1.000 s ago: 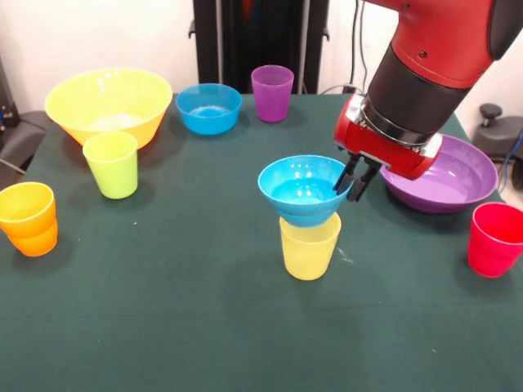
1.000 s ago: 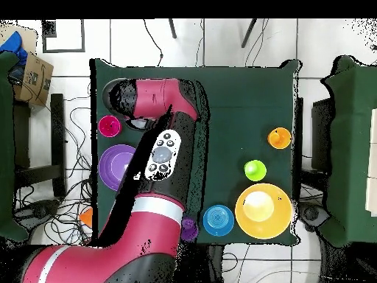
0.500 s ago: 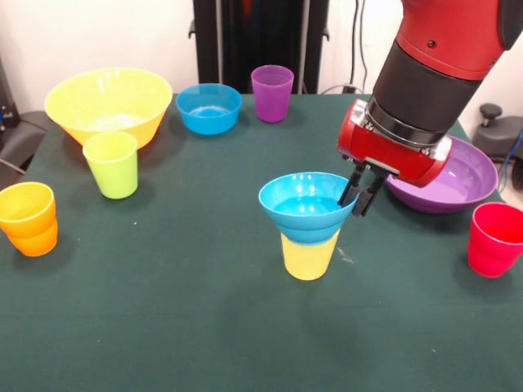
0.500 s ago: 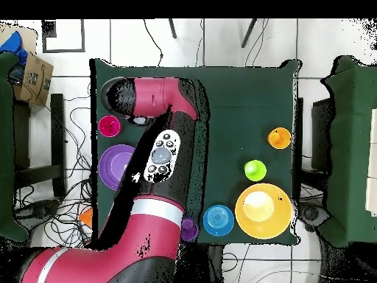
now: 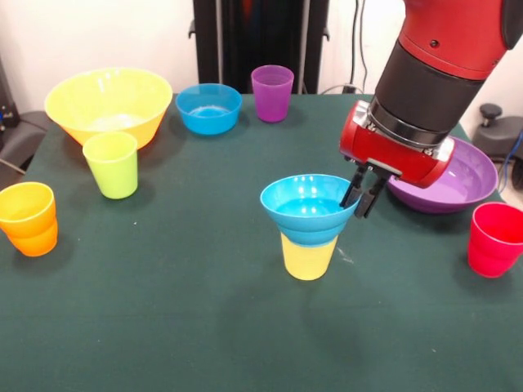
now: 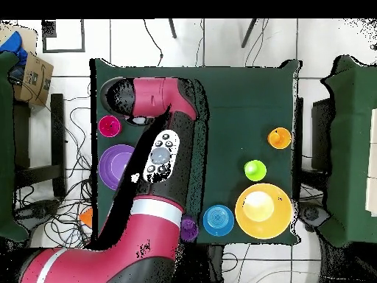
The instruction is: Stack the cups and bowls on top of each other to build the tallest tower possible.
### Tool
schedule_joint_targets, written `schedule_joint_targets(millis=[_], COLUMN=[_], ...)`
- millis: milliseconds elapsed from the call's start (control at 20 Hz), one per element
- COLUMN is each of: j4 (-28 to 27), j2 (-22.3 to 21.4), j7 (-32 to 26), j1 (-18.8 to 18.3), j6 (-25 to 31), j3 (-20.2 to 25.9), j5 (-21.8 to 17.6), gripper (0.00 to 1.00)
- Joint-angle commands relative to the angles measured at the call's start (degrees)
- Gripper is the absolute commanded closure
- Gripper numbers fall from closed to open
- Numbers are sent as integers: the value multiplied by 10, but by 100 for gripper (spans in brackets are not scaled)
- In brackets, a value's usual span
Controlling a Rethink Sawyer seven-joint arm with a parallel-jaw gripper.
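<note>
A small blue bowl (image 5: 306, 204) sits in the mouth of a yellow cup (image 5: 308, 255) near the table's middle, forming a two-piece tower. My gripper (image 5: 362, 194) is at the bowl's right rim, one finger inside and one outside, shut on the rim. In the overhead view my arm (image 6: 158, 158) hides the tower and the gripper. Loose pieces: lime green cup (image 5: 112, 164), orange cup (image 5: 29, 218), purple cup (image 5: 272, 92), red cup (image 5: 495, 238), a second blue bowl (image 5: 208, 108), a large yellow bowl (image 5: 109, 102) and a wide purple bowl (image 5: 458, 175).
The purple bowl lies just behind and right of my gripper, the red cup further right near the table edge. In the overhead view the yellow bowl (image 6: 263, 211), blue bowl (image 6: 218, 219) and purple cup (image 6: 189, 228) line the table's bottom edge.
The blue bowl has come toward the front camera, over the yellow cup, and now sits in its mouth. My gripper moved toward the front camera and slightly right with it.
</note>
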Motion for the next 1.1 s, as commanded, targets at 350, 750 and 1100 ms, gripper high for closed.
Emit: schedule_joint_targets(millis=[350,750,1100], j4=[54,65,66], j2=[5,8,12], j7=[93,93,86], j1=[6,5,0], j6=[-5,-9,-13], j3=[42,45,50], j5=[13,16,18], gripper=[100,100,100])
